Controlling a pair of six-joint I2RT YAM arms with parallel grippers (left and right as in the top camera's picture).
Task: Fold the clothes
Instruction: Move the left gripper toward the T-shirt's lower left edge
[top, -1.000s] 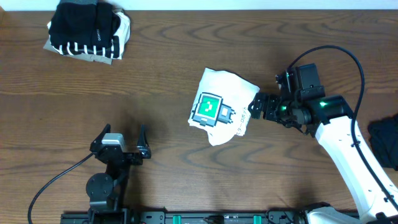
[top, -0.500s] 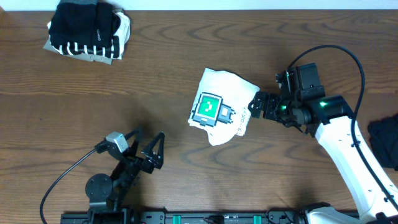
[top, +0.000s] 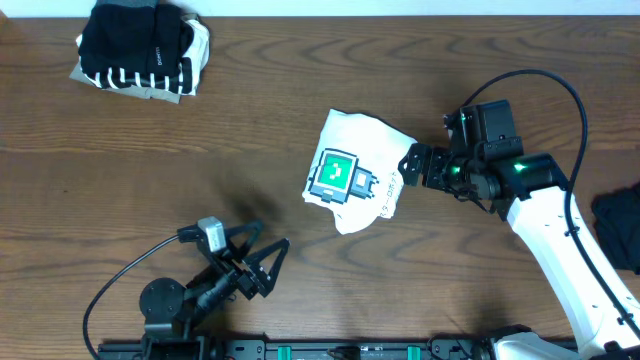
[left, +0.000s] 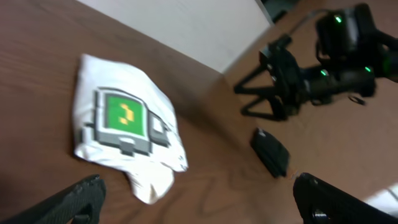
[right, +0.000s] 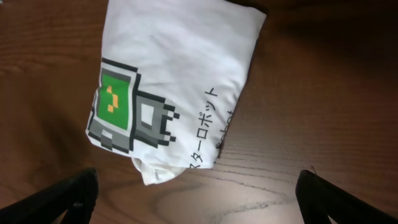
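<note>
One shift: left arm (top: 225, 278) nearer T-shirt (top: 355, 165)

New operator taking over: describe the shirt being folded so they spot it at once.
On the brown wooden table, look near the middle, just left of the right arm and its open jaws. A folded white fabric T-shirt lies alone. Unlike the black-and-striped clothes pile in the far left corner, it shows a green pixel print.
</note>
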